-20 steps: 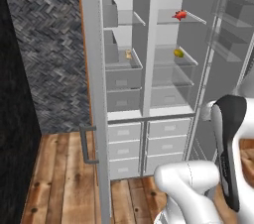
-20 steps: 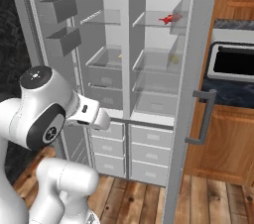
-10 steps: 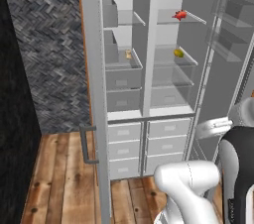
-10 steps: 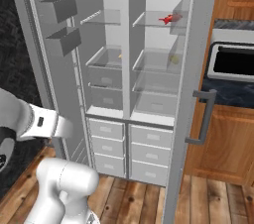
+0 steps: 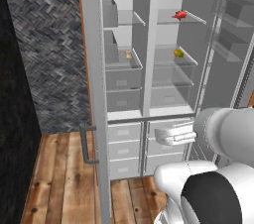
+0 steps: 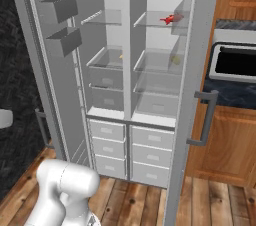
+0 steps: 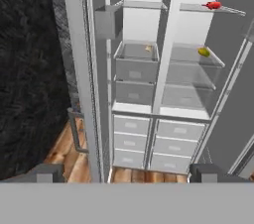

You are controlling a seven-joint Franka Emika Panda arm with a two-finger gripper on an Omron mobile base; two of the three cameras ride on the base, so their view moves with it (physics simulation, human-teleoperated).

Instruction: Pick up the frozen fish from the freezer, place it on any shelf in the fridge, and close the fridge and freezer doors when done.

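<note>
Small red-orange frozen fish (image 5: 180,15) already on top clear glass fridge shelf (image 5: 198,19); two-finger gripper (image 7: 124,171) wide, empty; tall grey doors (image 5: 94,94) unclosed.

The robot's arm (image 5: 218,178) is built of glossy white, rounded shells, thick and tubular, with smooth bulging housings at each joint. One joint in the left base view ends in a round, dark, near-black cap ringed by the white casing. A fat pale cylinder makes up the link above it, and a smaller white block with ribbed, layered edges projects from its side. In the right base view the same white shell appears as a rounded, elbow-like hump with soft grey shading underneath. The gripper (image 7: 126,172) carries two small dark grey, blocky finger tips (image 7: 45,172). No cables or screws are discernible.
</note>
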